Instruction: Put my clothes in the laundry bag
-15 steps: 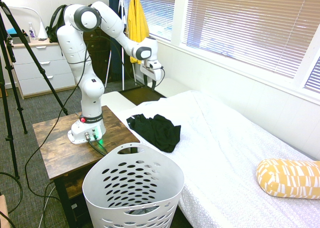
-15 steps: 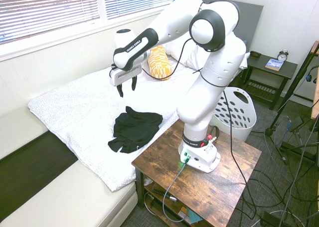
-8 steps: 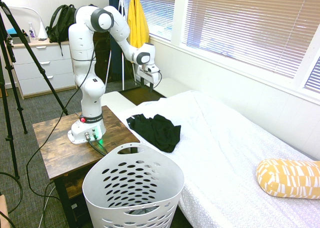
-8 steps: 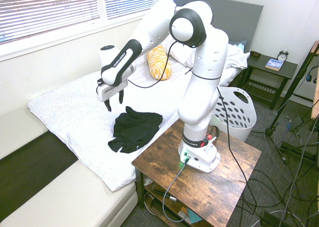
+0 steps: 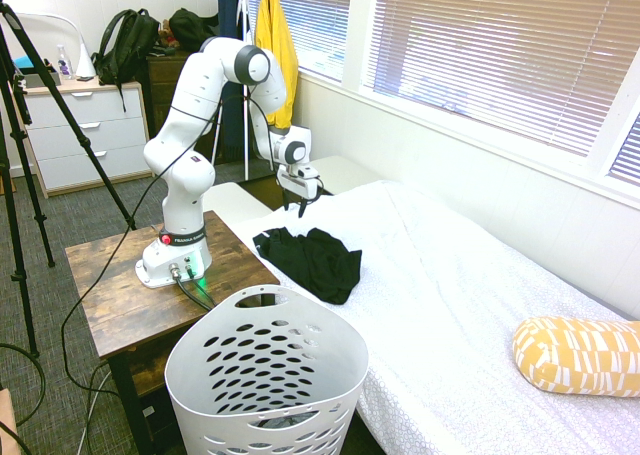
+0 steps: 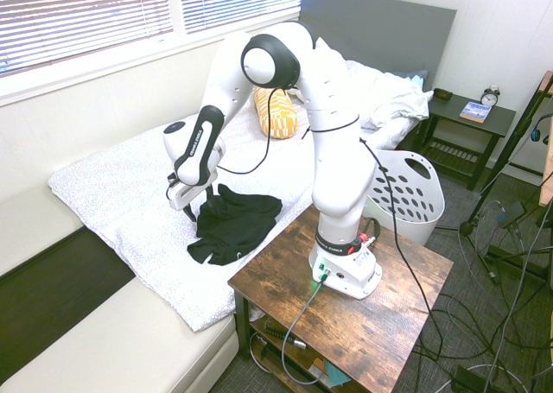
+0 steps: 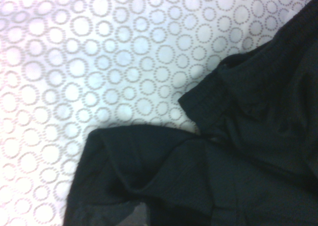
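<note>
Approach step, grasp not yet made. Gripper [image 6: 196, 205] hangs low at the edge of the black clothes [image 6: 232, 224], fingers pointing down with a modest gap between them and nothing held; in the first exterior view it sits just beyond the garment's far corner [image 5: 312, 259]. The clothes lie crumpled on the white bedspread [image 5: 450, 295], near the bed's corner beside the wooden table [image 6: 363, 324]. The wrist view shows folded black cloth [image 7: 223, 161] filling one side, ring-patterned spread [image 7: 89, 62] on the other, so the hand looks set over the garment's border, not its middle. Next move, as I judge it: shift slightly inward over a raised fold, descend into the fabric, close, lift high. Laundry bag [image 5: 265, 380] stands on the floor well apart from the clothes, by the table; its mouth is open and wide. Carry path must clear the table edge and the basket's wavy rim; trailing fabric could snag there. Open bed surface lies toward the yellow pillow [image 5: 578, 353].
</note>
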